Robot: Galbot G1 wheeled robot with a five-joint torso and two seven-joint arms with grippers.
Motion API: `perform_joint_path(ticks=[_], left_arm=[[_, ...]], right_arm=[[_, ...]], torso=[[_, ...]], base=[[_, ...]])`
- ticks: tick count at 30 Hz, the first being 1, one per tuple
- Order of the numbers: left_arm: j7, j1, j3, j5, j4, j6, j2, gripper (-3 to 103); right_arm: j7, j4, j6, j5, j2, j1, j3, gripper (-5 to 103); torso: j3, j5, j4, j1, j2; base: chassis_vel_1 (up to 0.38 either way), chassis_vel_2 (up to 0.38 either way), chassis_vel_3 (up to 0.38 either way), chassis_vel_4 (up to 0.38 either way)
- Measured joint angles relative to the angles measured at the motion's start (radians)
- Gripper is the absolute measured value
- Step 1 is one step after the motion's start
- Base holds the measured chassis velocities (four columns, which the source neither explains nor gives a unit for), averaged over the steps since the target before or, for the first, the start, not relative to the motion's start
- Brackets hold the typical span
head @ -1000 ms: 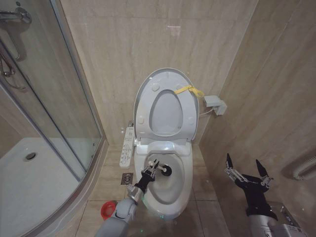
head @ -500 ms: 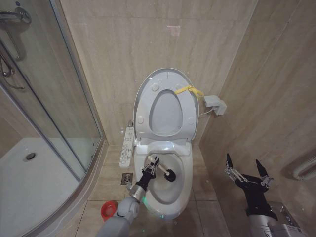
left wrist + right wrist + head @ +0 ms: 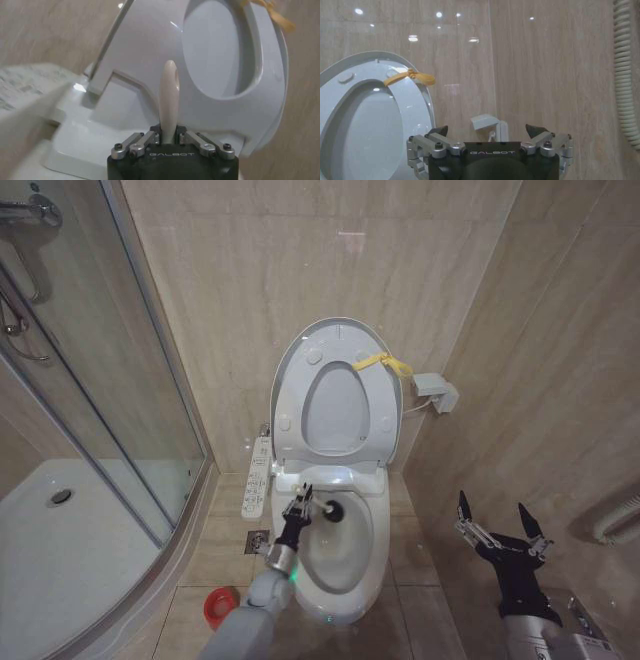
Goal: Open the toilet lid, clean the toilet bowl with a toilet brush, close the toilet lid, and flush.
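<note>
1. The toilet bowl (image 3: 345,555) sits on the tiled floor against the beige back wall, with the glass shower enclosure (image 3: 110,380) off to the robot's left and a side wall to its right.
2. The toilet lid (image 3: 335,340) stands fully raised against the back wall, the ring seat (image 3: 292,405) up with it, and the yellow strap (image 3: 382,362) dangles from the lid's upper right edge; the right wrist view catches the same lid (image 3: 350,71) and strap (image 3: 410,77) upright.
3. A white button panel (image 3: 259,478) lies along the bowl's left side, by the rear corner.
4. The left arm reaches in over the bowl's left rim, and the left gripper (image 3: 298,510) hovers above the rear-left part of the basin, fingers clamped on the toilet brush (image 3: 322,508).
5. The brush's pale handle runs from the gripper toward the bowl's middle, and its dark round head sits inside the basin near the rear edge; whether the bristles touch the ceramic cannot be told.
6. In the left wrist view the handle (image 3: 169,97) rises straight out between the closed fingers (image 3: 142,139), with the raised lid (image 3: 150,45) behind it.
7. The right gripper (image 3: 498,529) waits well to the right of the bowl, near the side wall, fingers spread wide apart and holding nothing.
8. A small red cup holder (image 3: 217,607) stands on the floor beside the bowl's front-left corner, partly behind the left arm.
</note>
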Motion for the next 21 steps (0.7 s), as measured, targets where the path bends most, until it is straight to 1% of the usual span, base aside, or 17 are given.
perform_joint_path(ticks=[3, 4, 6, 9, 11, 12, 14, 15, 16, 18, 19, 20, 21], left_arm=[[-0.011, 0.012, 0.022, -0.106, -0.040, 0.059, -0.002, 17], [-0.011, 0.012, 0.022, -0.106, -0.040, 0.059, -0.002, 17], [-0.024, 0.035, 0.036, -0.153, -0.077, 0.098, 0.009, 17], [-0.022, 0.050, 0.040, -0.145, -0.082, 0.108, 0.017, 17], [-0.002, 0.059, 0.034, -0.052, -0.053, 0.104, 0.027, 17], [-0.002, 0.059, 0.034, -0.052, -0.053, 0.104, 0.027, 17], [0.027, 0.056, 0.012, 0.115, 0.003, 0.063, 0.033, 17], [0.028, 0.053, 0.003, 0.182, 0.020, 0.049, 0.033, 17], [0.028, 0.053, 0.003, 0.182, 0.020, 0.049, 0.033, 17], [0.014, 0.046, -0.017, 0.304, 0.038, 0.021, 0.028, 17], [0.005, 0.041, -0.024, 0.340, 0.038, 0.013, 0.024, 17], [0.005, 0.041, -0.024, 0.340, 0.038, 0.013, 0.024, 17], [-0.005, 0.035, -0.027, 0.366, 0.036, 0.003, 0.017, 17]], right_arm=[[0.000, 0.000, 0.000, 0.000, 0.000, 0.000, 0.000, 100], [0.000, 0.000, 0.000, 0.000, 0.000, 0.000, 0.000, 100], [0.000, 0.000, 0.000, 0.000, 0.000, 0.000, 0.000, 100], [0.000, 0.000, 0.000, 0.000, 0.000, 0.000, 0.000, 100], [0.000, 0.000, 0.000, 0.000, 0.000, 0.000, 0.000, 100], [0.000, 0.000, 0.000, 0.000, 0.000, 0.000, 0.000, 100], [0.000, 0.000, 0.000, 0.000, 0.000, 0.000, 0.000, 100], [0.000, 0.000, 0.000, 0.000, 0.000, 0.000, 0.000, 100], [0.000, 0.000, 0.000, 0.000, 0.000, 0.000, 0.000, 100], [0.000, 0.000, 0.000, 0.000, 0.000, 0.000, 0.000, 100], [0.000, 0.000, 0.000, 0.000, 0.000, 0.000, 0.000, 100], [0.000, 0.000, 0.000, 0.000, 0.000, 0.000, 0.000, 100], [0.000, 0.000, 0.000, 0.000, 0.000, 0.000, 0.000, 100]], torso=[[0.000, 0.0002, 0.0006, 0.000, 0.000], [0.000, 0.0002, 0.0006, 0.000, 0.000], [0.000, 0.0002, 0.0008, 0.000, 0.000], [0.000, 0.0003, 0.0009, 0.000, 0.000], [0.000, -0.0001, 0.0003, 0.000, 0.000], [0.000, -0.0001, 0.0003, 0.000, 0.000], [0.000, -0.0001, 0.0007, 0.000, 0.000], [0.000, -0.0002, 0.0003, 0.000, 0.000], [0.000, -0.0002, 0.0003, 0.000, 0.000], [0.000, -0.0001, 0.0002, 0.000, 0.000], [0.000, -0.0003, 0.0001, 0.000, 0.000], [0.000, -0.0003, 0.0001, 0.000, 0.000], [0.000, -0.0003, 0.0000, 0.000, 0.000]], base=[[0.000, 0.000, 0.000, 0.000], [0.000, 0.000, 0.000, 0.000], [0.000, 0.000, 0.000, 0.000], [0.000, 0.000, 0.000, 0.000], [0.000, 0.000, 0.000, 0.000], [0.000, 0.000, 0.000, 0.000], [0.000, 0.000, 0.000, 0.000], [0.000, 0.000, 0.000, 0.000], [0.000, 0.000, 0.000, 0.000], [0.000, 0.000, 0.000, 0.000], [0.000, 0.000, 0.000, 0.000], [0.000, 0.000, 0.000, 0.000], [0.000, 0.000, 0.000, 0.000]])
